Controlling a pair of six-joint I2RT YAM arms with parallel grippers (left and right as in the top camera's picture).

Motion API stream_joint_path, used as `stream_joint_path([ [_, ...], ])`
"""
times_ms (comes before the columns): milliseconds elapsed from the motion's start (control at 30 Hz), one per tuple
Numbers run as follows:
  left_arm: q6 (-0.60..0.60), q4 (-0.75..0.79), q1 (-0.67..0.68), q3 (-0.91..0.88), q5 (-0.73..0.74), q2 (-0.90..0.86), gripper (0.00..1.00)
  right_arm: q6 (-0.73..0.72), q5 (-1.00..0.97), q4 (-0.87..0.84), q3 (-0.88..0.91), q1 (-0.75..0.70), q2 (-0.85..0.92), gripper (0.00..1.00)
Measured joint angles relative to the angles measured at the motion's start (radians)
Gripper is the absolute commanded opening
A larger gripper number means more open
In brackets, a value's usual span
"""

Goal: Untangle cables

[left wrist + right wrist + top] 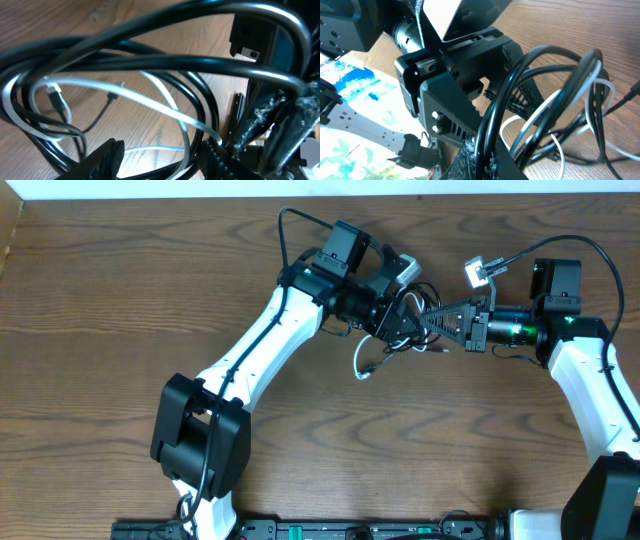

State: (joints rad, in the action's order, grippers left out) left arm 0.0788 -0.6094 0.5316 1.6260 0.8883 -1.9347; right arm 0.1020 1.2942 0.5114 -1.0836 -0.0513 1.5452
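Observation:
The cables (395,332) form one tangle of black loops and a white cord between my two grippers, lifted off the wooden table (150,300). A white end (362,370) hangs down toward the table. My left gripper (405,315) is open; in the left wrist view (162,160) black and white cords (150,102) pass between its spread fingers. My right gripper (433,320) faces it from the right and is shut on black cables (540,90) in the right wrist view (492,155). Small plug ends (54,92) hang above the table.
The two grippers are almost nose to nose; the left wrist body (455,95) fills the right wrist view. The table's back edge (300,202) runs just behind the arms. A dark rail (350,530) lies along the front edge.

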Motion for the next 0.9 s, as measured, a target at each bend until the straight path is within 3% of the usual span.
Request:
stream_joint_path([
  [200,0.000,0.013,0.022,0.000,-0.011,0.000,0.51,-0.008,0.019,0.000,0.000,-0.010,0.000,0.01],
  [400,-0.002,0.017,0.035,0.000,-0.023,-0.001,0.40,-0.021,0.023,-0.001,0.000,-0.013,0.000,0.01],
  [567,-0.008,0.037,0.043,0.000,-0.024,-0.012,0.38,-0.042,0.019,-0.007,0.000,-0.016,0.000,0.01],
  [600,-0.017,0.042,0.046,0.000,-0.028,-0.019,0.35,-0.046,0.015,-0.009,0.000,-0.016,0.000,0.01],
  [700,-0.070,0.060,0.060,-0.001,-0.052,-0.048,0.08,-0.059,0.001,-0.010,0.000,-0.017,0.000,0.01],
  [900,-0.179,0.077,0.070,-0.001,-0.171,-0.089,0.07,-0.109,-0.031,-0.004,0.000,-0.019,0.000,0.01],
])
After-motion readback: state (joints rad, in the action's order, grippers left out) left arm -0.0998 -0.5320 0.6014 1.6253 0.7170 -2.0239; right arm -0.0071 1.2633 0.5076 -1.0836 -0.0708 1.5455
